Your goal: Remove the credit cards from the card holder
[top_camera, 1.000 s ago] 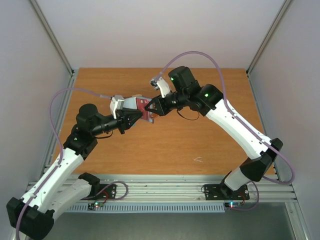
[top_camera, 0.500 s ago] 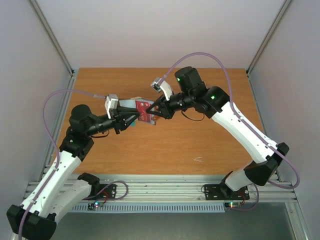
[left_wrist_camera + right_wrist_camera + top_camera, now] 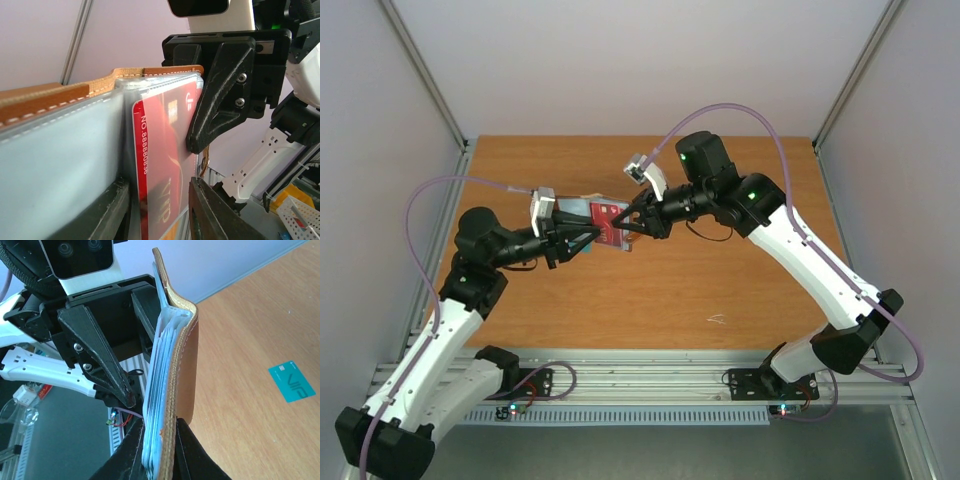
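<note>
The tan card holder (image 3: pixel 607 222) hangs open in the air between both arms. My right gripper (image 3: pixel 623 222) is shut on one leather flap (image 3: pixel 186 370), with the pale sleeves (image 3: pixel 159 390) pressed between its fingers. From the opposite side my left gripper (image 3: pixel 159 187) straddles the sleeves, jaws apart. A red credit card (image 3: pixel 165 160) sits in a sleeve between those fingers, next to the pale grey lining (image 3: pixel 55 165). A teal credit card (image 3: pixel 292 381) lies flat on the table.
The orange-brown table (image 3: pixel 720 290) runs below the raised holder. Pale walls and metal frame posts (image 3: pixel 430 80) close in the back and sides. A small white scrap (image 3: pixel 716 320) lies near the front edge. Cables loop above both arms.
My left gripper's jaws have spread wider around the sleeves. Both arms and the holder have risen slightly.
</note>
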Tool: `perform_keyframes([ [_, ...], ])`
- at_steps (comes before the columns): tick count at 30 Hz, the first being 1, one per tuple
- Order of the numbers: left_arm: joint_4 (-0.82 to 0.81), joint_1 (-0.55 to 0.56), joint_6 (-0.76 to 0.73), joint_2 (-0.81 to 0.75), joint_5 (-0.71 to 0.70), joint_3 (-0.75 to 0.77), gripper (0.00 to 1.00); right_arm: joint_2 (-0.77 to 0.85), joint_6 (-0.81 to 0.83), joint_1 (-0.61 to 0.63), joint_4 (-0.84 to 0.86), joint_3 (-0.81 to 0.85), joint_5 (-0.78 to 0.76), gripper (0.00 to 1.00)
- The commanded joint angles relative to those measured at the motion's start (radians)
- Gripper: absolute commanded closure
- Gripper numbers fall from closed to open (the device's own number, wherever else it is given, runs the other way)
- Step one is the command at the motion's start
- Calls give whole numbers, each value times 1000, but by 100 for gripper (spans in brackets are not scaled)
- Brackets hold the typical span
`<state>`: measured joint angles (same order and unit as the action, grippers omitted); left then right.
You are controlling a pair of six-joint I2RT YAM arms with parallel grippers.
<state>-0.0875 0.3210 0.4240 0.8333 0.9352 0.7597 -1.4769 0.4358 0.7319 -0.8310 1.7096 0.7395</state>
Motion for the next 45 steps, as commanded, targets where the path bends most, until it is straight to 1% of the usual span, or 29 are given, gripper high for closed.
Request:
perform_keyframes([
  [1, -93, 9, 31, 38, 21, 32, 67, 3, 0, 25, 103, -7, 178, 99],
  [5, -123, 16, 43, 50, 54, 49, 67, 0, 19, 26, 112, -20, 170, 99],
  [7, -147, 18, 55, 50, 69, 55, 69, -2, 20, 26, 122, -28, 172, 99],
  [8, -157, 19, 64, 51, 79, 60, 73, -3, 18, 25, 128, -32, 169, 99],
  [9, -164, 18, 70, 50, 89, 64, 83, -4, 18, 23, 130, -34, 169, 99],
  [10, -167, 18, 73, 49, 99, 70, 95, -5, 17, 22, 134, -36, 170, 99],
  [11, -166, 18, 79, 46, 104, 73, 99, -4, 16, 19, 140, -42, 168, 99],
  [15, -166, 17, 81, 33, 127, 75, 100, 9, 3, 6, 162, -67, 162, 93],
  [19, -146, 12, 78, 16, 122, 83, 100, 35, -17, -24, 183, -110, 174, 82],
  [20, -138, 9, 79, 11, 121, 86, 100, 47, -28, -37, 195, -128, 184, 79],
  [23, -119, -9, 84, -3, 101, 84, 100, 97, -76, -84, 254, -206, 231, 62],
  [24, -119, -13, 87, -6, 100, 79, 100, 117, -86, -93, 264, -224, 231, 58],
  [27, -124, -21, 95, -9, 97, 68, 100, 130, -89, -97, 256, -236, 235, 54],
  [31, -114, -26, 90, -8, 103, 64, 100, 130, -86, -99, 247, -235, 245, 52],
  [33, -112, -26, 88, -8, 105, 63, 100, 129, -85, -101, 249, -230, 249, 54],
  [34, -112, -28, 88, -8, 106, 63, 100, 127, -86, -103, 251, -227, 253, 62],
  [35, -111, -29, 88, -8, 108, 63, 100, 125, -89, -104, 252, -224, 256, 73],
  [36, -111, -29, 87, -8, 110, 63, 100, 122, -90, -105, 253, -222, 261, 81],
  [37, -107, -31, 85, -9, 112, 63, 100, 120, -93, -108, 254, -220, 266, 87],
  [39, -97, -33, 80, -10, 117, 63, 100, 118, -95, -115, 254, -219, 278, 96],
  [40, -97, -33, 74, -11, 128, 64, 100, 119, -95, -117, 252, -218, 280, 98],
  [42, -109, -33, 60, -14, 164, 63, 99, 114, -95, -117, 245, -214, 282, 99],
  [43, -109, -34, 58, -15, 164, 65, 93, 108, -93, -117, 238, -209, 286, 99],
  [45, -107, -33, 61, -13, 163, 68, 92, 97, -92, -117, 229, -197, 303, 99],
])
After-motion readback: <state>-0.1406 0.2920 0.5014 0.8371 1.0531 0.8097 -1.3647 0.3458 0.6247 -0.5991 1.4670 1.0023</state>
